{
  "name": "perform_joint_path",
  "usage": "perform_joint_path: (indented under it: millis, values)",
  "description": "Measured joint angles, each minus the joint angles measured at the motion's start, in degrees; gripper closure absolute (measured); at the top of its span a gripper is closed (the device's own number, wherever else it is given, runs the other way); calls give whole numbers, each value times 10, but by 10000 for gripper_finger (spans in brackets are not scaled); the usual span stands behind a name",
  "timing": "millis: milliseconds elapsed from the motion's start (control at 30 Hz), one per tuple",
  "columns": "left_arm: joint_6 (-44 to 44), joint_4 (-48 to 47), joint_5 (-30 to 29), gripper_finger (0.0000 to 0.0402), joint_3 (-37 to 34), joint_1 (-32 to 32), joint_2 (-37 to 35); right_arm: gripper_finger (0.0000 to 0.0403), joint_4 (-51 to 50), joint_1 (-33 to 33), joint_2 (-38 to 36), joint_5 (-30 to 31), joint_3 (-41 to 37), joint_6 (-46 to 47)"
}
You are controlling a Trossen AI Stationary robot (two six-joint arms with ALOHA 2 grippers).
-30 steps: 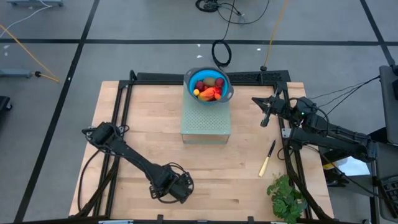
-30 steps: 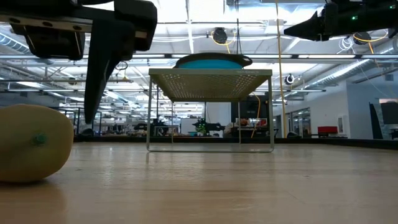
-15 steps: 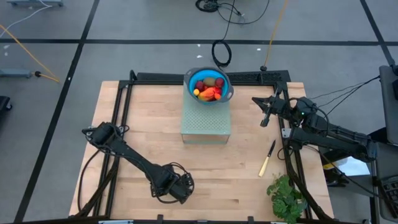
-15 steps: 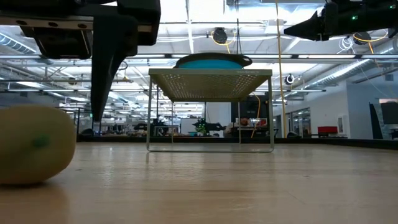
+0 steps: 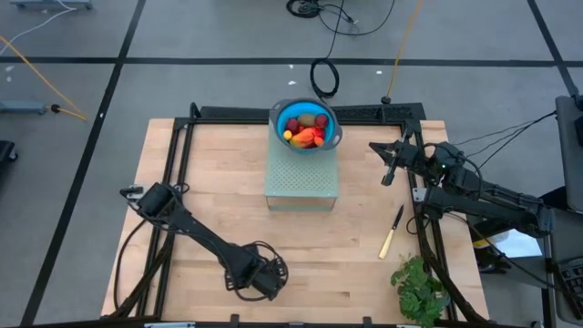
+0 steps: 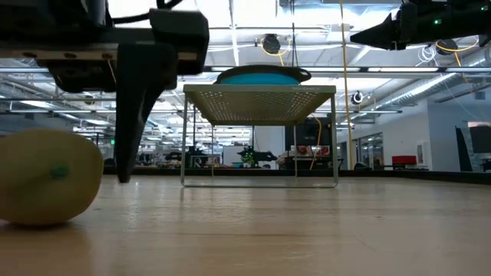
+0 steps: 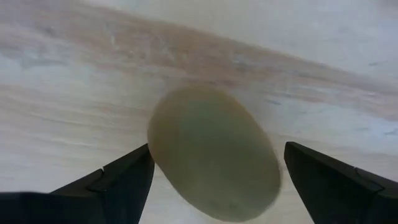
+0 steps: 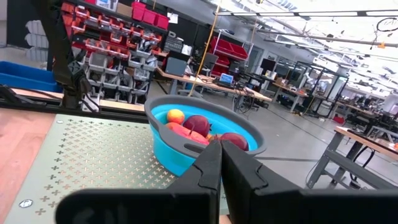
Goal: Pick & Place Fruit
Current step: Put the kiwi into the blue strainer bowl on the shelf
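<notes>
One fruit left on the desk, the rest in the bowl.
The left tool hangs fingers apart around a pale oval fruit lying on the desk, not yet gripped; the bowl on its stand holds the others. The right tool waits, fingers together.

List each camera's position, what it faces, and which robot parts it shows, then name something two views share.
High view: overhead, facing down on the table; both arms show.
Low view: table height, facing the white rack; left gripper above.
Left wrist view: faces down at a pale oval fruit between its open fingers.
Right wrist view: faces the blue bowl past its shut fingers.
Shared: high and right wrist views both show the blue bowl.
</notes>
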Motion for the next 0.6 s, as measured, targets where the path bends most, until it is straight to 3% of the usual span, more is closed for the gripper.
perform_joint_path:
  millis: [367,600]
  values:
    - [-18,14,31,79,0,2,22,399,0,0,0,0,0,0]
    - [-25,12,28,125,0,2,22,399,0,0,0,0,0,0]
